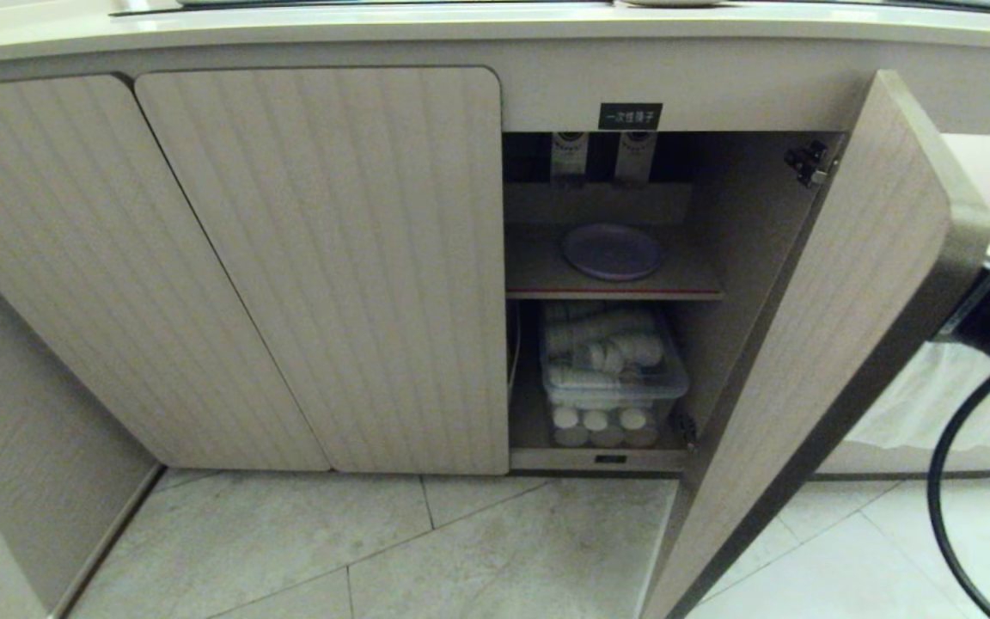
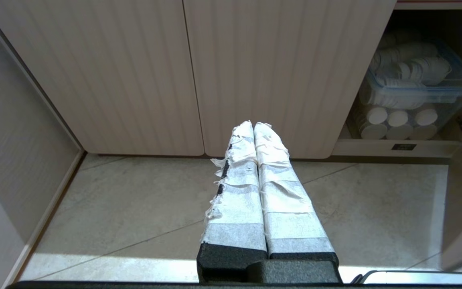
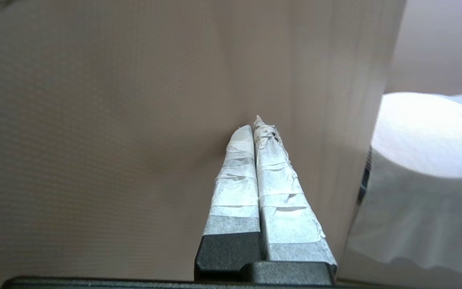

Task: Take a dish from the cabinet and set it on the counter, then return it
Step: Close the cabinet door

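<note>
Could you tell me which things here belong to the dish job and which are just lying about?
Job: dish on the cabinet shelf; open door; counter; right gripper, shut behind the door.
Lying about: clear bin of white cups; black label; parked left gripper.

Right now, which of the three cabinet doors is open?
The rightmost door, swung out on its hinge, exposing the shelf with the purple dish. The other two sit shut.
</note>
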### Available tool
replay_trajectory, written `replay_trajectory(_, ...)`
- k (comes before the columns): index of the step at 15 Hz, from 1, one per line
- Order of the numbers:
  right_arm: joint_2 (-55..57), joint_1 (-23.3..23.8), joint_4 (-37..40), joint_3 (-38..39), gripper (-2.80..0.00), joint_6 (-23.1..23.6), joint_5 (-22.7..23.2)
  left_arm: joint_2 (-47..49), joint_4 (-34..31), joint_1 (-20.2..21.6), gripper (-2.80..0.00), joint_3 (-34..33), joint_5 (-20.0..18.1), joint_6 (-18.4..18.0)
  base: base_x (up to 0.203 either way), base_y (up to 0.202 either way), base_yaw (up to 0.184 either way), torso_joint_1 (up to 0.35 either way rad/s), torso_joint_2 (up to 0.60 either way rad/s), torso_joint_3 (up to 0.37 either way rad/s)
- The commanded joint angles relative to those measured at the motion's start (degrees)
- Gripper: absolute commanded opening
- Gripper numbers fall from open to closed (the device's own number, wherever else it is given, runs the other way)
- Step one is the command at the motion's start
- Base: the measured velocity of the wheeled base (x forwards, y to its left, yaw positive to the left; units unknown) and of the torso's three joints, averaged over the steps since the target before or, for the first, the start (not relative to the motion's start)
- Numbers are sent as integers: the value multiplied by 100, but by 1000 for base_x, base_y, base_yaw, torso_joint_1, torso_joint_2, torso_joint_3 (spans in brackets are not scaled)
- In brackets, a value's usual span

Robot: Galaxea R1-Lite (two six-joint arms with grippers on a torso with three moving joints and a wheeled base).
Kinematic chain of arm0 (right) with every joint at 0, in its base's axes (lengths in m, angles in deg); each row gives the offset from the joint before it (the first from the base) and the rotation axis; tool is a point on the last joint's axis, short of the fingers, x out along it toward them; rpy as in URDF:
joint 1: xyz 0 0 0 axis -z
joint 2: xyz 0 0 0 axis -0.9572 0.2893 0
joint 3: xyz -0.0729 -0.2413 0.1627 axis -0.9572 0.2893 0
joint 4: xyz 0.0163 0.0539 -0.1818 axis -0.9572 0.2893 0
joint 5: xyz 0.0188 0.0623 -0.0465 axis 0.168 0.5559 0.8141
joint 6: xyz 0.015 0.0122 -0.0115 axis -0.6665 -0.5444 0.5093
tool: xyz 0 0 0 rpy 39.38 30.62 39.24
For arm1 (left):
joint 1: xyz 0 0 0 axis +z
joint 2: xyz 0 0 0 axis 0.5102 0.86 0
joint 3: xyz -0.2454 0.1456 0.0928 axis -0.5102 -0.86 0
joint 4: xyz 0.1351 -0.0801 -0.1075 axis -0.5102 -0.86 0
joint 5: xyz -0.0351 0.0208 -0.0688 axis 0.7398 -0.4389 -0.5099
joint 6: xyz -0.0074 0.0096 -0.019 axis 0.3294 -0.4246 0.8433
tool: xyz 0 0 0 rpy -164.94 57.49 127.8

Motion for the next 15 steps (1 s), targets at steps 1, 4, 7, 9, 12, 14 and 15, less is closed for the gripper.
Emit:
replay_trajectory(1,510,-9,-241,-198,-280,3,-6,-2,0,0,-280,0,-1,3,0,0,0,0,0,0)
replay_trajectory(4,1143,-12,-766,-511,-280,98,-21,-2,0,0,-280,0,8,3,0,0,0,0,0,0)
replay_trajectory(7,1871,-162,-1156,-1125,-280,122,-236,-2,0,0,-280,0,-1,3,0,0,0,0,0,0)
replay_trajectory(9,2245,-242,-1237,-1556,-280,125,-380,-2,0,0,-280,0,3,3,0,0,0,0,0,0)
replay_trajectory(12,2896,-253,-1262,-2188,-280,182,-614,-2,0,0,-280,0,2,3,0,0,0,0,0,0)
replay_trajectory(14,3356,-244,-1256,-2884,-280,193,-807,-2,0,0,-280,0,5,3,0,0,0,0,0,0)
replay_trajectory(15,3599,-239,-1244,-3214,-280,194,-891,-2,0,0,-280,0,8,3,0,0,0,0,0,0)
